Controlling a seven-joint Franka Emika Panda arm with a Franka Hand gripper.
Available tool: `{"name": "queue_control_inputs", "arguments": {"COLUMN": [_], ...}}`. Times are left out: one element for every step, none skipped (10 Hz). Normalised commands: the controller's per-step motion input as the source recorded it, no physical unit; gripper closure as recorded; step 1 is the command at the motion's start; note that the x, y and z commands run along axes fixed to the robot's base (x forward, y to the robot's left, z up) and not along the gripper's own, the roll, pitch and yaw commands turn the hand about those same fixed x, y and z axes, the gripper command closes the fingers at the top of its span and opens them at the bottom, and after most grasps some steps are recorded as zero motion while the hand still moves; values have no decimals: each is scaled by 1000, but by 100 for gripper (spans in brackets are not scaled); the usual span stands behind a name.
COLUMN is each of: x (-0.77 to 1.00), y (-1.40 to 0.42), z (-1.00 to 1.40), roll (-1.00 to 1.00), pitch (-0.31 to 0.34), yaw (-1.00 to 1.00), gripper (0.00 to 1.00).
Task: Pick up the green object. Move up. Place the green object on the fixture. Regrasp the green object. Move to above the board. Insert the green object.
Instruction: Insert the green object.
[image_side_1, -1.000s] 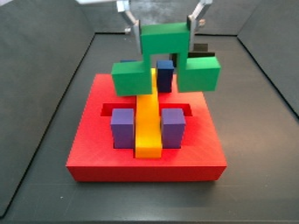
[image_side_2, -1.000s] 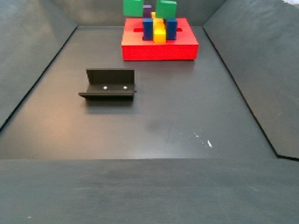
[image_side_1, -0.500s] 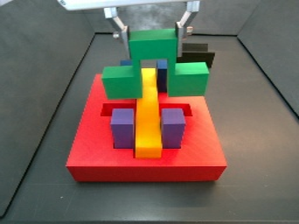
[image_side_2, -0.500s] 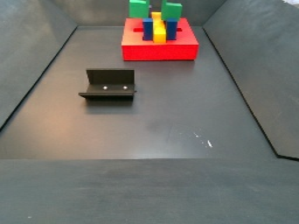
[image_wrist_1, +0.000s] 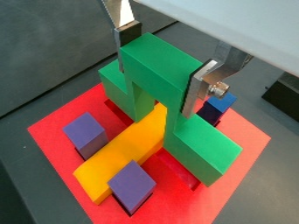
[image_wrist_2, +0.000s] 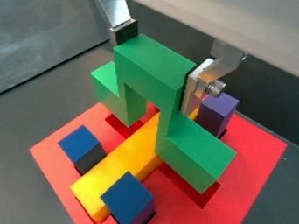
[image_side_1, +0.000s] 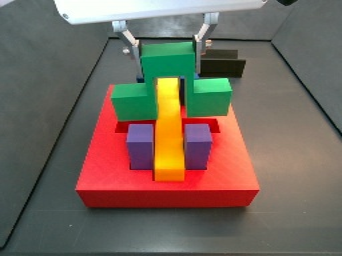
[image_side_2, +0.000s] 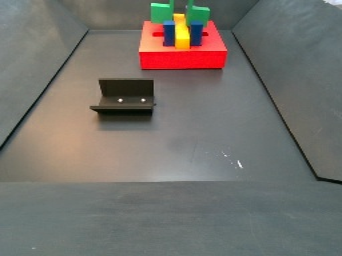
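Note:
The green object (image_side_1: 168, 82) is a bridge-shaped block. It is held over the yellow bar (image_side_1: 167, 135) on the red board (image_side_1: 167, 180), one leg on each side. My gripper (image_side_1: 170, 48) is shut on its top, as both wrist views show, with a silver finger (image_wrist_1: 121, 44) on each flank. In both wrist views the legs hang above the board's recess beside the bar; the gripper (image_wrist_1: 162, 68) and the green object (image_wrist_2: 152, 83) fill the middle. The black fixture (image_side_2: 124, 97) stands apart on the floor.
Two purple blocks (image_side_1: 139, 145) (image_side_1: 198, 143) flank the yellow bar near the board's front. A darker block (image_wrist_1: 216, 105) sits just behind one green leg. Dark sloping walls (image_side_2: 40, 90) ring the floor. The fixture (image_side_1: 225, 65) shows behind the board.
The gripper has come slightly down and sideways with the green object, still above the board.

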Motion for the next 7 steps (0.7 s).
{"name": "queue_control_inputs", "arguments": {"x": [0,-137,-214,-220,-217,-151,-60], "y": [0,0,40,20,0,0,0], "z": [-274,-197,-43,0,-23,-86,-143], "roll": [-20,-59,-139,-129,-97,-69,-71], "pitch": [-131,-116,-111,-109,-107,-113,-126], "yaw": [86,11,0,0,0,17,51], "gripper": [100,100,100,100,100,100,100]}}
